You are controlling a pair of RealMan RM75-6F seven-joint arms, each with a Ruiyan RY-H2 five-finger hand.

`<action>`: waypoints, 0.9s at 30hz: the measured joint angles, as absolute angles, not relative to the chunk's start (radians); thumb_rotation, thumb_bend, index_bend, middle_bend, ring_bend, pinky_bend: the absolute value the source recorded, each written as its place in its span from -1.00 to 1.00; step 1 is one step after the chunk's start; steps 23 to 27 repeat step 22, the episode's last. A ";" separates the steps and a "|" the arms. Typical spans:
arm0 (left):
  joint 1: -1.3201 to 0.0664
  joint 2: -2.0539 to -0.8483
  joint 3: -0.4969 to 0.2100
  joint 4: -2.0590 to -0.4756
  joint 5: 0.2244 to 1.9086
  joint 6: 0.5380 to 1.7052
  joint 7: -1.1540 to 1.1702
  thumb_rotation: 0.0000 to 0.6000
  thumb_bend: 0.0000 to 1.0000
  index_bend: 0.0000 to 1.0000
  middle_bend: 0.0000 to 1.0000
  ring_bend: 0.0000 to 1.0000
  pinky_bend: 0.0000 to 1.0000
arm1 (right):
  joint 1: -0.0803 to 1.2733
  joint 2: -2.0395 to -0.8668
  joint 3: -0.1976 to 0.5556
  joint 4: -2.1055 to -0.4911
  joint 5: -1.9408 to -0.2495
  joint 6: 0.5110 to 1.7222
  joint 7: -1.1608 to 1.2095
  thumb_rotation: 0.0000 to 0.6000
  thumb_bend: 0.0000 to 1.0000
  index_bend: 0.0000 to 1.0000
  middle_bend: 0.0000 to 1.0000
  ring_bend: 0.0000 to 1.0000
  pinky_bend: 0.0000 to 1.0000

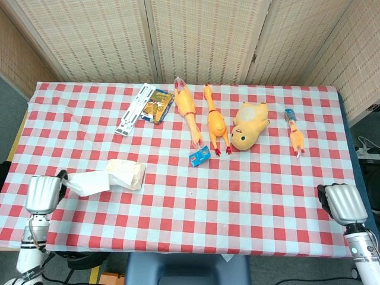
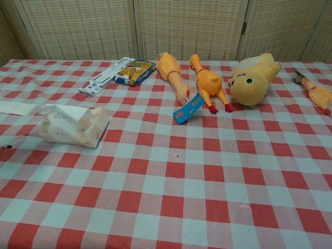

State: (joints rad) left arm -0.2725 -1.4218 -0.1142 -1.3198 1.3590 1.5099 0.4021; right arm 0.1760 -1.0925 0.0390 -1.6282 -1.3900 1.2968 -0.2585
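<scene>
A white tissue pack lies on the checked tablecloth at the front left; in the chest view the tissue pack shows print on its side. From its top a white tissue sheet stretches out to the left. My left hand holds the far end of that sheet, near the table's front left corner. The chest view shows only the tissue sheet's end at the left edge, not the hand. My right hand hangs at the front right corner, holding nothing, with its fingers mostly hidden under its back.
Across the back lie a white slatted rack, a small printed box, two long rubber chickens, a yellow plush toy and a small chicken toy. A blue tag lies by the chickens' feet.
</scene>
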 measured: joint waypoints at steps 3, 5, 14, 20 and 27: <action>-0.239 -1.401 -0.110 -1.340 1.331 1.519 0.409 1.00 0.07 0.31 0.83 0.82 0.90 | 0.177 -1.095 0.037 -1.628 -1.391 1.294 -0.266 1.00 0.84 0.72 0.45 0.23 0.30; -0.230 -1.396 -0.101 -1.350 1.328 1.516 0.404 1.00 0.07 0.31 0.82 0.82 0.90 | 0.178 -1.098 0.036 -1.627 -1.389 1.289 -0.272 1.00 0.84 0.72 0.45 0.23 0.30; -0.208 -1.397 -0.071 -1.350 1.371 1.515 0.352 1.00 -0.03 -0.30 0.43 0.62 0.85 | 0.186 -1.105 0.036 -1.625 -1.374 1.274 -0.295 1.00 0.84 0.72 0.45 0.23 0.30; -0.186 -1.369 -0.047 -1.388 1.385 1.498 0.292 1.00 -0.10 -0.60 0.15 0.46 0.79 | 0.190 -1.109 0.037 -1.623 -1.368 1.267 -0.301 1.00 0.84 0.72 0.45 0.23 0.30; -0.181 -1.353 -0.038 -1.403 1.397 1.492 0.273 1.00 -0.11 -0.64 0.10 0.42 0.78 | 0.192 -1.111 0.039 -1.621 -1.362 1.263 -0.305 1.00 0.84 0.72 0.45 0.23 0.30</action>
